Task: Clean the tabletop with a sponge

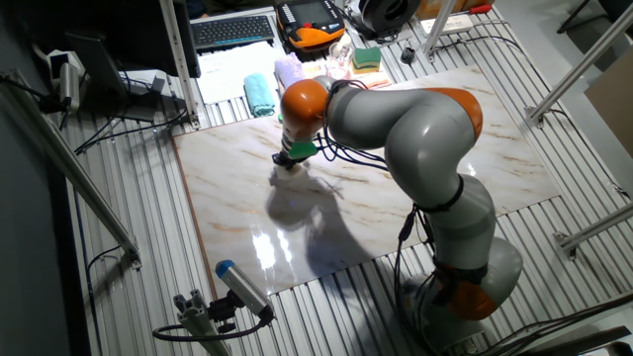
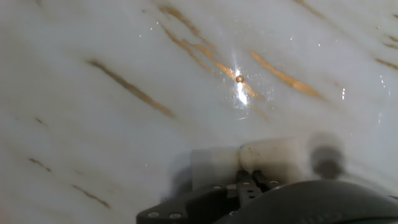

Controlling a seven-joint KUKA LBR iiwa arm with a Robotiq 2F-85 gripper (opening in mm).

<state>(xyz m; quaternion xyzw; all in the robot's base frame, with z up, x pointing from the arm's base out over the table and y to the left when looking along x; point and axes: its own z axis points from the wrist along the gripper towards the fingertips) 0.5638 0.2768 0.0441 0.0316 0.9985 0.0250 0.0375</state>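
The tabletop point(image 1: 237, 198) is a glossy white marble-look slab with tan veins; it fills the hand view point(image 2: 124, 74). My gripper point(image 1: 290, 163) points straight down at the slab's middle-left part. In the hand view the gripper point(image 2: 245, 168) is shut on the cream-beige sponge point(image 2: 273, 152), which rests flat against the slab. The paler patch just left under the fingers is part of the same sponge. In the fixed view only a small pale bit of the sponge point(image 1: 289, 168) shows under the hand.
Behind the slab lie a teal cloth point(image 1: 260, 94), a lilac cloth point(image 1: 289, 69) and a green-and-yellow sponge point(image 1: 367, 59). A keyboard point(image 1: 233, 30) sits farther back. A blue-tipped camera is mounted on a metal post at the front left. Metal frame bars stand at both sides.
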